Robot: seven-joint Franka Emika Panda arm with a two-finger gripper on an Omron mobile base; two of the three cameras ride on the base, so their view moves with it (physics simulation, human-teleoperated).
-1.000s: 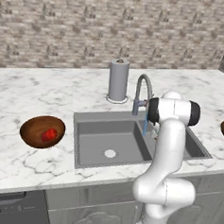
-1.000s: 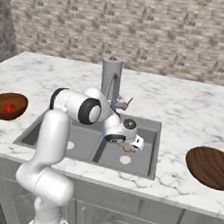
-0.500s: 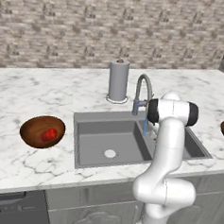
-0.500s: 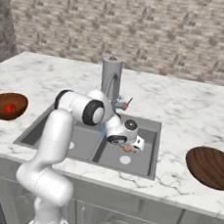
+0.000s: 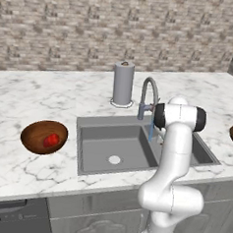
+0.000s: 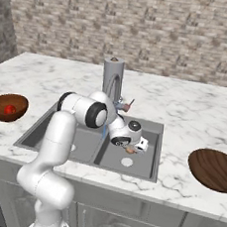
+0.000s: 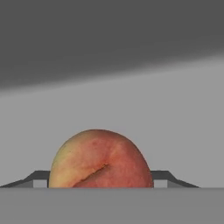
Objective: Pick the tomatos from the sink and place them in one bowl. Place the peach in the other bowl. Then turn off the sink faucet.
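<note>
Hand view sits close on the peach (image 7: 100, 159), which lies between the two dark finger tips, one tip showing at each side of it; whether they press on the fruit cannot be told. The peach is round, so it has no long axis to speak of (its crease runs slantwise, rising toward the right of that view). Grey sink metal lies behind it.

From the right base view, the gripper (image 6: 133, 146) is down in the right basin of the sink (image 6: 154, 126), with the peach (image 6: 130, 149) at its tips, just above the round white drain (image 6: 126, 162). A thin blue stream runs from the sink faucet (image 6: 115, 88), whose high arch curves toward the basins; a grey upright cylinder (image 6: 112, 70) stands behind it on the bench (image 6: 195, 110).

One bowl (image 6: 6, 107) sits on the bench well left of the sink with a red tomato (image 6: 8, 109) in it. The other bowl (image 6: 213, 169) sits on the bench to the right of the sink.
</note>
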